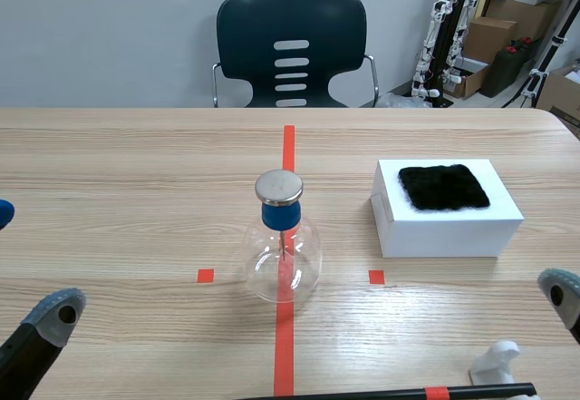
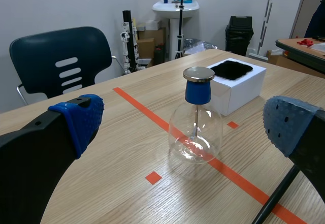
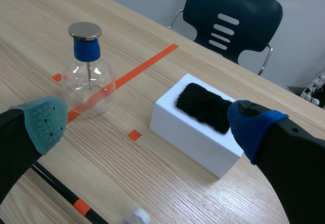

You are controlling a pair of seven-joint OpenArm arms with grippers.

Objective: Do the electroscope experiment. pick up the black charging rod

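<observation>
Rod point(image 1: 362, 395) along near edge, flask point(image 1: 282, 259) at centre, left gripper point(image 2: 185, 124) wide open, right gripper point(image 3: 148, 125) wide open

No text, label, brand or number can be read: the white box point(image 1: 444, 234) on the bench point(image 1: 136, 209), right side, shows plain faces, and the far cardboard boxes point(image 1: 490, 37) are too small to read.

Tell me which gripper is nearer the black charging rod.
Right, it seems. The right gripper, open, hangs near the white box, well clear of one end of the black charging rod; the left gripper, also open, sits off to the side of its other end.
</observation>
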